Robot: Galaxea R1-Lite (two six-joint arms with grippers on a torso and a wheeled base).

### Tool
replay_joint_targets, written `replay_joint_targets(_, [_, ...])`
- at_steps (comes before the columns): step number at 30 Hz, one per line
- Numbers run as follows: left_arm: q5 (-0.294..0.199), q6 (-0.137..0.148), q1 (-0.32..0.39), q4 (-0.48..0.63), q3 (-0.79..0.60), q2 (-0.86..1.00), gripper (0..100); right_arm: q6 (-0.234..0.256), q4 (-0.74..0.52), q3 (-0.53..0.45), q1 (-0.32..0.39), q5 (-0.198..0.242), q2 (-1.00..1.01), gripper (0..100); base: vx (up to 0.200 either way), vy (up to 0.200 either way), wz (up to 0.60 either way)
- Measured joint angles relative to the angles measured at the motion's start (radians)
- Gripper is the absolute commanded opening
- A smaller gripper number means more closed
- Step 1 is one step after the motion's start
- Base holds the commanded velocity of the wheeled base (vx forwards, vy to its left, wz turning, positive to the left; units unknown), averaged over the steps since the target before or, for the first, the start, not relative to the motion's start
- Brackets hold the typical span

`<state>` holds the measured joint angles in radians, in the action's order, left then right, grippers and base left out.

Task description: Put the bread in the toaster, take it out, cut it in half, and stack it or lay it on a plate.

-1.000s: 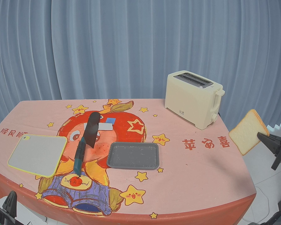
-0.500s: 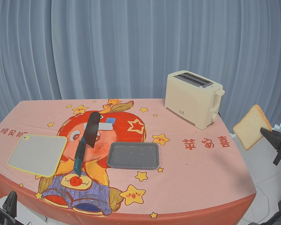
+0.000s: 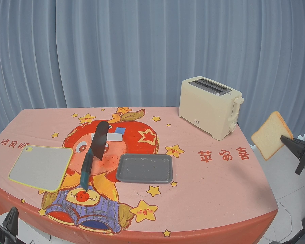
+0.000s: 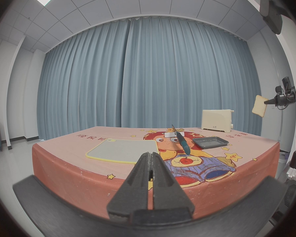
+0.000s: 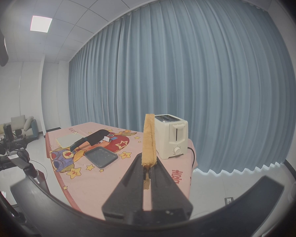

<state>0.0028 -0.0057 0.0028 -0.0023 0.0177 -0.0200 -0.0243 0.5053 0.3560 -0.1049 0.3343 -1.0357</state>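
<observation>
A slice of bread (image 3: pixel 270 136) hangs in the air off the table's right edge, to the right of the cream toaster (image 3: pixel 208 107) and lower than its slots. My right gripper (image 3: pixel 283 139) is shut on the slice's right corner. In the right wrist view the bread (image 5: pixel 149 139) stands edge-on between the fingers (image 5: pixel 128 185), with the toaster (image 5: pixel 171 135) beyond it. My left gripper (image 4: pixel 151 156) is shut and holds nothing, low beside the table's front left corner. The knife (image 3: pixel 91 151) lies at mid-table, between the cutting board (image 3: pixel 40 166) and the grey tray (image 3: pixel 166 178).
Small blue and white blocks (image 3: pixel 116 134) lie behind the knife blade. The toaster stands near the table's back right corner (image 3: pixel 240 133), with its lever side towards the right edge. A curtain hangs behind the table.
The right gripper has lifted the bread a little. Everything on the table and the left arm stayed still.
</observation>
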Motion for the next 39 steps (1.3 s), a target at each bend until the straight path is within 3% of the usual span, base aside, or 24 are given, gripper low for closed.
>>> replay_joint_targets(23, [0.0,0.0,0.0,0.0,0.0,0.0,0,-0.009,-0.014,0.165,0.004,-0.001,-0.132,0,0.0,0.0,0.0])
replay_joint_targets(39, [0.0,0.0,0.0,0.0,0.0,0.0,0,-0.012,-0.015,0.341,-0.003,0.004,-0.294,0,0.0,0.0,0.0])
